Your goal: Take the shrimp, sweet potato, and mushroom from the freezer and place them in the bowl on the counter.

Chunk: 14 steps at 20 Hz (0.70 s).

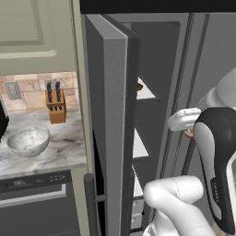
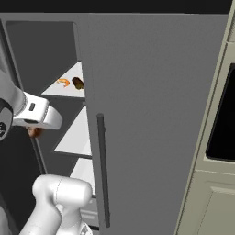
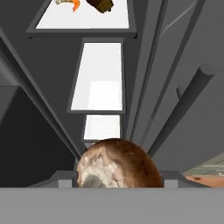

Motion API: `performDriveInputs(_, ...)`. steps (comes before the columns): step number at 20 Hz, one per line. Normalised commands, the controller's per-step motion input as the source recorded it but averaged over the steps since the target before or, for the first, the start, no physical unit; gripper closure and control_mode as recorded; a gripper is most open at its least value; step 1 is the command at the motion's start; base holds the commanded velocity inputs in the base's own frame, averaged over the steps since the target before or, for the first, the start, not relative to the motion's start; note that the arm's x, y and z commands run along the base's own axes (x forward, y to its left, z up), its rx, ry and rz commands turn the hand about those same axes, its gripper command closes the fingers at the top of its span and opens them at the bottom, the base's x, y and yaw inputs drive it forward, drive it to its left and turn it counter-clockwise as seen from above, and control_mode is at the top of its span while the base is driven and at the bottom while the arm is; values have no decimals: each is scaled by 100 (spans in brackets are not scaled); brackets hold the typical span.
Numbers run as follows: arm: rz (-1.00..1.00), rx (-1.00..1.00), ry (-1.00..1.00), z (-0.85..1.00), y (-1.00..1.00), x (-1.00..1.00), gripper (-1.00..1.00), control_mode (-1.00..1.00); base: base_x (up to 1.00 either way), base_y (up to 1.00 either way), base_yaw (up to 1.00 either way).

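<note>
In the hand view a brown-capped mushroom point(image 3: 117, 165) with pale patches sits between my gripper's point(image 3: 118, 181) jaws, which are shut on it. From the right base view the gripper point(image 2: 34, 129) hangs in front of the open freezer point(image 2: 151, 105), with the mushroom point(image 2: 34, 132) peeking out below the hand. On the upper white shelf lie the curved orange shrimp point(image 2: 63, 82) and the dark brown sweet potato point(image 2: 77, 83), also seen as shrimp point(image 3: 72, 4) and sweet potato point(image 3: 101, 5). The mottled bowl point(image 1: 28, 139) rests on the counter point(image 1: 60, 150) to the left.
The freezer's open door point(image 1: 113, 120) stands edge-on between my arm and the counter. Its long bar handle point(image 2: 103, 170) runs vertically. A knife block point(image 1: 56, 106) stands behind the bowl, and a dark dishwasher point(image 1: 37, 203) sits under the counter. Lower white shelves point(image 3: 98, 76) are bare.
</note>
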Motion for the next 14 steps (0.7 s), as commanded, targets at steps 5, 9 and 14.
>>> performDriveInputs(5, 0, 0, 0, 0, 0, 0, 100, 100, -100, -70, 0)
performDriveInputs(9, 0, 0, 0, 0, 0, 0, 100, 100, -100, -87, 11)
performDriveInputs(14, 0, 0, 0, 0, 0, 0, 100, 100, -72, -22, 84)
